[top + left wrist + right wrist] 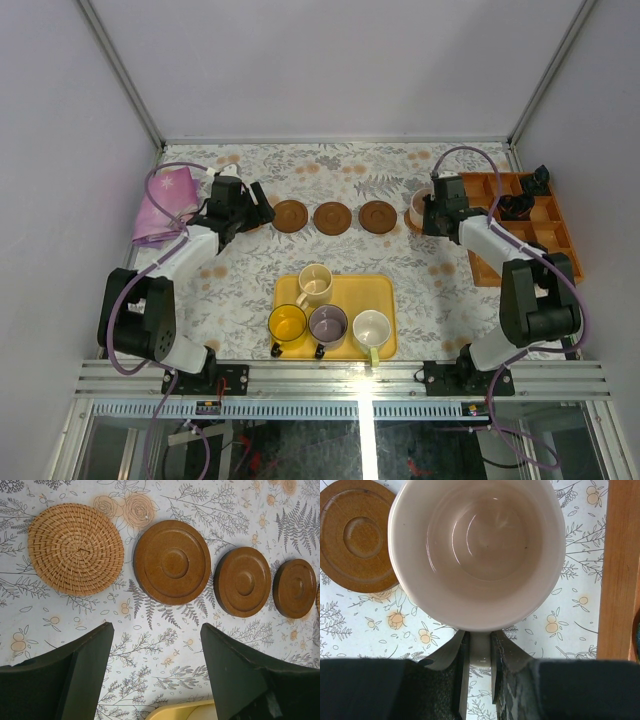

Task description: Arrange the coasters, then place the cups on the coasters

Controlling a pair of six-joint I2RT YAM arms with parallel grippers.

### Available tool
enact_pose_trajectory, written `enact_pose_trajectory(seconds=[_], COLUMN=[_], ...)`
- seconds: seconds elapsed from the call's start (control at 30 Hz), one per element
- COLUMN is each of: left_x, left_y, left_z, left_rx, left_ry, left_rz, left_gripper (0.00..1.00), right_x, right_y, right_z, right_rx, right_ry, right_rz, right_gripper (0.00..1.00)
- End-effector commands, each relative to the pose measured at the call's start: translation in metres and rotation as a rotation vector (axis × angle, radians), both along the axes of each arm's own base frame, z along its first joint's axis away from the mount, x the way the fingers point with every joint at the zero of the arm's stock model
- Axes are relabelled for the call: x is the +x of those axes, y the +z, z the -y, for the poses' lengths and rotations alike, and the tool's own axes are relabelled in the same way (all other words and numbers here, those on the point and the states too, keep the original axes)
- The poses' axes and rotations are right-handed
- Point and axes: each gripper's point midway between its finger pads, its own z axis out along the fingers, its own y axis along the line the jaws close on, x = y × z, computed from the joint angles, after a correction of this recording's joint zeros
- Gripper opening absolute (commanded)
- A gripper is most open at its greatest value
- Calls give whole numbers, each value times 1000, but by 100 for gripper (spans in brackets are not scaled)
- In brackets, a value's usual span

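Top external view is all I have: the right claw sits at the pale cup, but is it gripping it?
Observer: Yes; the right wrist view shows the right claw shut on the handle of the pale cup.
Operator: I count three brown coasters. Any more?
Observer: One woven coaster lies left of them, hidden beneath the left claw in your view.
Operator: Is that claw holding anything?
Observer: No; its jaws stand open and empty.

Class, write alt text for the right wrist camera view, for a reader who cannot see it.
The right gripper pinches the handle of a pale cup, seen from above and empty. A brown coaster lies at upper left on a floral cloth, an orange box edge on the right.
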Motion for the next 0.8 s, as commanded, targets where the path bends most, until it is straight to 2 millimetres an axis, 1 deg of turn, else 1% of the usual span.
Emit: enact_pose_trajectory(seconds=[0.0, 0.13, 0.33, 0.37, 0.4, 0.47, 0.53, 0.57, 0.6, 0.67, 0.77], left_x=[12, 11, 10, 10, 9, 10, 10, 10, 10, 10, 9], left_y=[10, 8, 7, 7, 7, 8, 8, 8, 8, 8, 8], left_z=[2, 3, 2, 2, 2, 2, 3, 3, 3, 3, 3], left_rx=[-10, -14, -11, -10, -12, -13, -14, -15, -15, -16, -18], left_ry=[-8, -11, -7, -7, -8, -9, -11, -12, -11, -12, -14], left_rz=[43, 38, 36, 37, 37, 38, 38, 38, 39, 40, 39], left_gripper=[70, 70, 70, 70, 70, 70, 70, 70, 70, 70, 70], right_x=[36, 39, 36, 36, 35, 34, 33, 31, 31, 29, 27], right_y=[34, 32, 29, 30, 29, 31, 33, 34, 36, 38, 40], right_z=[0, 0, 1, 1, 1, 1, 2, 2, 3, 5, 5], right_rx=[16, 17, 13, 14, 15, 18, 19, 16, 14, 11, 11], right_ry=[-33, -38, -44, -46, -45, -48, -51, -54, -59, -64, -65], right_rz=[158, 151, 138, 138, 134, 133, 135, 135, 137, 139, 140], right_gripper=[0, 0, 0, 3, 9, 26, 40, 46, 50, 55, 59])
